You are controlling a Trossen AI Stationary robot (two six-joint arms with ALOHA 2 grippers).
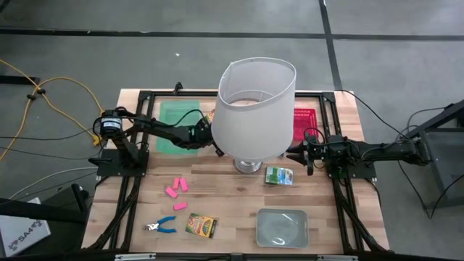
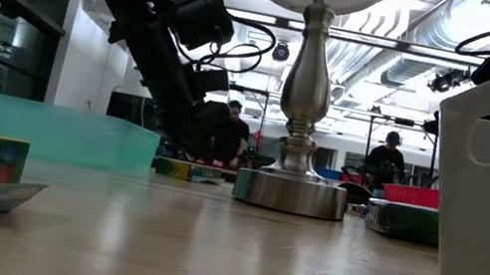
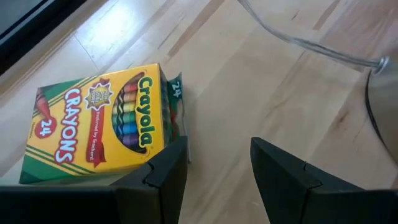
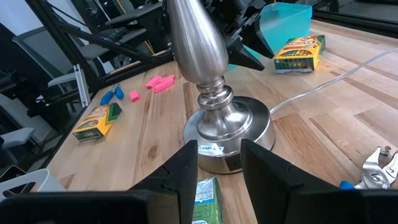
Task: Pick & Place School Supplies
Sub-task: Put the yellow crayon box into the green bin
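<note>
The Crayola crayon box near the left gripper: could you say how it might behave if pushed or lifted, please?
The crayon box lies flat on the wooden table, so it would probably slide, not roll. Its end flap looks open, so crayons might spill if tilted. Thin card could dent under the open left gripper.

glossy metal lamp base (image 4: 227, 127), wooden table (image 4: 323, 137)
</note>
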